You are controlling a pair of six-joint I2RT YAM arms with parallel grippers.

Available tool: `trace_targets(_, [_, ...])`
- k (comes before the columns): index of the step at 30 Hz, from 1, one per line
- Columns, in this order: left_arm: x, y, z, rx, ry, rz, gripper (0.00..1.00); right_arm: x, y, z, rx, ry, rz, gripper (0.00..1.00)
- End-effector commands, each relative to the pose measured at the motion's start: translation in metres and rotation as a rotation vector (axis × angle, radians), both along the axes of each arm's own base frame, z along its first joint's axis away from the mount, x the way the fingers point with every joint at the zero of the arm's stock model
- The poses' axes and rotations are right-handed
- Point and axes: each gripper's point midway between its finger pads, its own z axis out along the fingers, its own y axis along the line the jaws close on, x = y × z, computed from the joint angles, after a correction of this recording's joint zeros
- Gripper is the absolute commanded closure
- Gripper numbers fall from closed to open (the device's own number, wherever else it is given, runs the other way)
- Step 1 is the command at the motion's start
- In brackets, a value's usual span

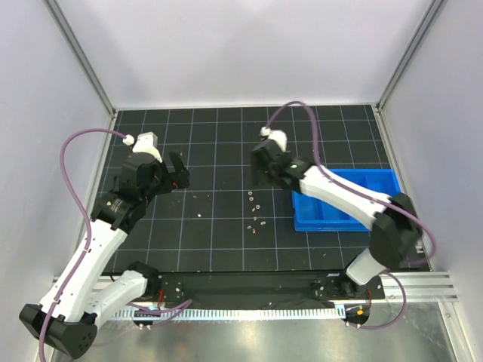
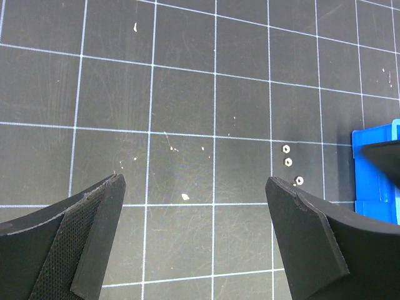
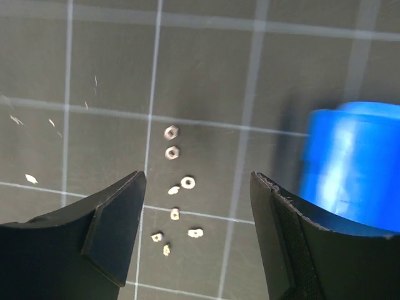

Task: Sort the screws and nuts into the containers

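Several tiny pale nuts [image 1: 255, 213] lie scattered on the black grid mat, left of the blue container tray [image 1: 355, 202]. My right gripper [image 1: 264, 170] hovers just behind them. In its wrist view it [image 3: 197, 178] stands open, with the nuts [image 3: 172, 152] on the mat between and beyond the fingers and the tray [image 3: 350, 159] blurred at right. My left gripper [image 1: 178, 172] is open over bare mat. Its wrist view [image 2: 195, 181] shows three nuts [image 2: 288, 162] near the right finger and the tray's corner [image 2: 374, 178]. A few thin slivers [image 1: 200, 197] may be screws; they are too small to tell.
White walls and metal frame posts enclose the mat on three sides. A pale chip [image 2: 185, 197] lies ahead of the left fingers. Purple cables loop over both arms. The tray sits near the mat's right edge, partly under the right arm.
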Motion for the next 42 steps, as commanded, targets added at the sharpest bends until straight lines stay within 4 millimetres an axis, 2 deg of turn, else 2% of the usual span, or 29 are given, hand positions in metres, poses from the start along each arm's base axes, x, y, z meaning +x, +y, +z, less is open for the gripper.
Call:
trace_targets(1, [0.005, -0.001, 0.01, -0.009, -0.042, -0.002, 0.0, 0.005, 0.033, -0.035, -0.015, 0.06, 0.032, 0.27])
trace_targets(3, [0.005, -0.001, 0.01, -0.009, -0.043, -0.001, 0.0, 0.004, 0.047, -0.047, -0.032, 0.081, 0.053, 0.29])
trace_targets(4, [0.005, -0.001, 0.01, -0.008, -0.043, 0.0, 0.0, 0.004, 0.049, -0.062, -0.057, 0.106, 0.054, 0.3])
trace_targets(6, [0.005, 0.0, 0.011, -0.007, -0.047, 0.004, 0.0, 0.004, 0.058, -0.073, -0.044, 0.122, 0.057, 0.3])
trace_targets(8, [0.005, 0.002, 0.011, -0.007, -0.05, 0.008, 0.0, 0.005, 0.061, -0.088, -0.044, 0.143, 0.057, 0.3])
trace_targets(11, [0.004, 0.003, 0.012, -0.004, -0.053, 0.014, 0.0, 0.006, 0.065, -0.099, -0.042, 0.159, 0.049, 0.35])
trace_targets(15, [0.005, 0.003, 0.012, -0.002, -0.053, 0.014, 0.0, 0.009, 0.071, -0.106, -0.032, 0.161, 0.053, 0.37])
trace_targets(24, [0.004, 0.005, 0.013, 0.003, -0.058, 0.023, 0.0, 0.016, 0.069, -0.122, -0.085, 0.173, 0.034, 0.45])
trace_targets(32, [0.004, 0.006, 0.013, 0.006, -0.057, 0.025, 0.0, 0.019, 0.062, -0.127, -0.122, 0.164, 0.013, 0.55])
trace_targets(37, [0.004, 0.005, 0.012, 0.006, -0.054, 0.022, 0.0, 0.017, 0.062, -0.133, -0.138, 0.183, 0.016, 0.65])
trace_targets(42, [0.004, 0.005, 0.013, 0.005, -0.057, 0.022, 0.0, 0.018, 0.06, -0.134, -0.15, 0.176, 0.019, 0.8])
